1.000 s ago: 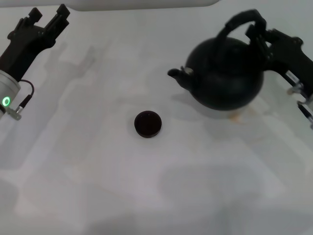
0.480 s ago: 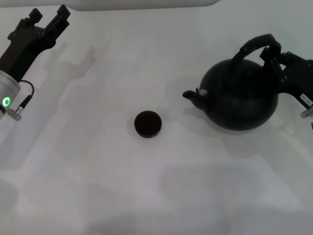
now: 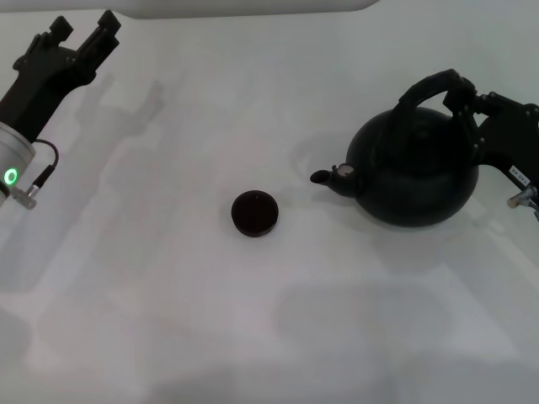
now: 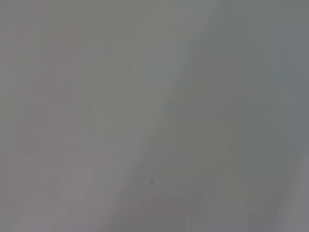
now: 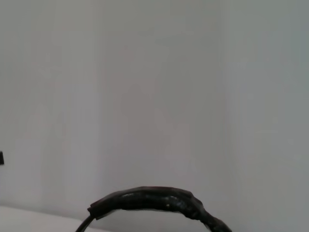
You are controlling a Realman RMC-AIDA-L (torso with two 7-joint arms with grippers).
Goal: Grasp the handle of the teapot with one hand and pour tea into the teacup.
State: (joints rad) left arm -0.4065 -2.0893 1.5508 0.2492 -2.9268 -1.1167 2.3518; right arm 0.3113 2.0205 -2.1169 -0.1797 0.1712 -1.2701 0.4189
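The round black teapot [image 3: 417,172] sits upright at the right of the white table, its spout [image 3: 330,178] pointing left toward the teacup. My right gripper [image 3: 465,99] is shut on the arched black handle [image 3: 423,91] at its right end. The handle's wrapped top also shows in the right wrist view [image 5: 154,203]. The small black teacup [image 3: 254,214] stands near the table's middle, to the left of the spout and apart from it. My left gripper [image 3: 80,32] is open and empty at the far left.
The white table [image 3: 253,320] fills the head view. A white object's edge [image 3: 244,7] runs along the back. The left wrist view shows only a plain grey surface.
My right gripper has carried the teapot to the right and lowered it; it tilted and then came level. The teacup and the left arm have not moved.
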